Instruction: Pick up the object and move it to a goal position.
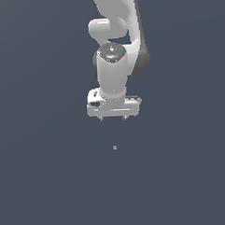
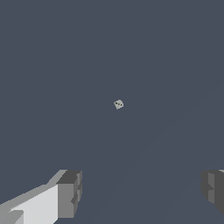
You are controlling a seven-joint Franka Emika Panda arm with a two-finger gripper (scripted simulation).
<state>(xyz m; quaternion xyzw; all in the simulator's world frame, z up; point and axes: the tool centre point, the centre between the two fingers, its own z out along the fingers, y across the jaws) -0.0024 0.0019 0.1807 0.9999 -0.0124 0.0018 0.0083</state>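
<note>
Pale grey object (image 2: 118, 104) lies ungrasped; my hand (image 1: 113, 118) hovers above it, fingers (image 2: 70, 193) apart. Pickup and transfer remain.

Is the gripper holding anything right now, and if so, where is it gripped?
Nothing is held. The gripper is open, its fingers spread wide with only bare floor between them. The object lies apart from the gripper, untouched.

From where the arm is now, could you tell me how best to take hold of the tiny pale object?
Probably straight from above, closing the open tool across the object's whole body: it lies alone, far smaller than the fingers, with no distinct part visible.
</note>
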